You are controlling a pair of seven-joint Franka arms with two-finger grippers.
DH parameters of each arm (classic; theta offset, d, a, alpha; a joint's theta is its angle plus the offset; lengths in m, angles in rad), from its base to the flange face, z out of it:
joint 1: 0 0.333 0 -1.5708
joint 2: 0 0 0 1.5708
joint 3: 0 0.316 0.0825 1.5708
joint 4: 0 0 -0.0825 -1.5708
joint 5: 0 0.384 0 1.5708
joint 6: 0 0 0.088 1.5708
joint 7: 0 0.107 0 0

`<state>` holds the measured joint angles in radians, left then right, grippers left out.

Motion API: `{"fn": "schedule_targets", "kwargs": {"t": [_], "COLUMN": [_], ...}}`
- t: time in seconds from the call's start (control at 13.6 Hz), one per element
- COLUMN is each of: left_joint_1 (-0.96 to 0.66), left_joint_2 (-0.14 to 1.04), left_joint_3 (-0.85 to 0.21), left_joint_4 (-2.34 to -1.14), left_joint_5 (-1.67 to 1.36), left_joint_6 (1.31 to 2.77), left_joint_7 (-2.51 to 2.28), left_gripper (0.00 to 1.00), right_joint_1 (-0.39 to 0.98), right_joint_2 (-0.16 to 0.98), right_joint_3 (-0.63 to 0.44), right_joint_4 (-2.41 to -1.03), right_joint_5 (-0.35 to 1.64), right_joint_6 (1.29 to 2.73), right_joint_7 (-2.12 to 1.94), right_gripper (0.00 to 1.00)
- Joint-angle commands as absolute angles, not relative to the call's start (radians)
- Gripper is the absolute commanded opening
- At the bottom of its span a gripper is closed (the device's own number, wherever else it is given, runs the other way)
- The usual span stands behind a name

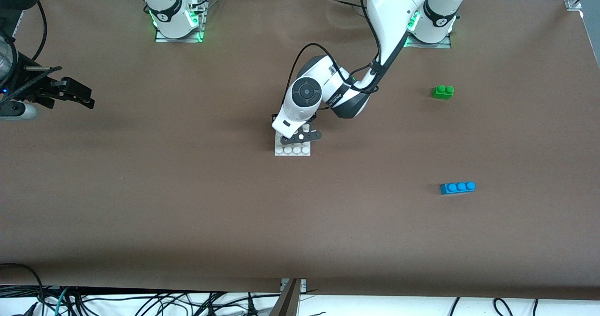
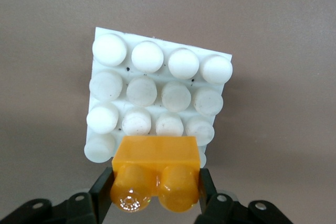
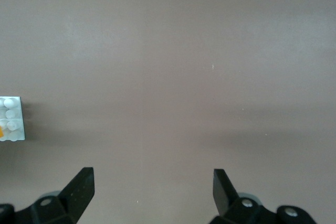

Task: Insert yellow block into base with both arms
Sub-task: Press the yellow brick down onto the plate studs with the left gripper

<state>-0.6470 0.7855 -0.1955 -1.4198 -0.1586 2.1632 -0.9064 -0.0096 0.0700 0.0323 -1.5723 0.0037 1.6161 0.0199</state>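
Front view shows you the left gripper low over the base, which lies near the table's middle, and here the yellow block is hidden under the wrist — you cannot see it at all from this camera, nor the rows of studs farthest from the camera. The green brick and the blue brick lie well apart from the base toward the left arm's end of the table, out of the way. The right gripper waits over bare table, well away from the base toward the right arm's end. Left wrist view gives you the real picture: the fingers are clamped on the yellow block, which sits at the base's edge row, and you cannot tell whether it is already pressed onto the studs or only resting above them. The base looks turned slightly against the block, so pressing now could seat it crooked or shove the unheld base across the table. Right wrist view shows that gripper's fingers spread wide and empty, with only a corner of the base cut off at the frame's edge — too far away to steady anything.
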Motion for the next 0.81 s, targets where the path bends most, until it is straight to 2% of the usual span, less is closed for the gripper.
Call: {"fn": "schedule_targets", "kwargs": {"t": [0.0, 0.74], "left_joint_1": [-0.669, -0.672], "left_joint_2": [0.810, 0.811], "left_joint_3": [-0.176, -0.156], "left_joint_4": [-1.384, -1.384], "left_joint_5": [-0.144, -0.141], "left_joint_6": [2.157, 2.158], "left_joint_7": [-0.899, -0.848], "left_gripper": [0.00, 0.00], "right_joint_1": [-0.015, -0.015], "right_joint_2": [0.063, 0.063], "right_joint_3": [0.035, 0.035], "right_joint_4": [-1.575, -1.575], "right_joint_5": [0.009, 0.009], "right_joint_6": [1.606, 1.606], "right_joint_7": [0.020, 0.020], "right_gripper": [1.00, 1.00]}}
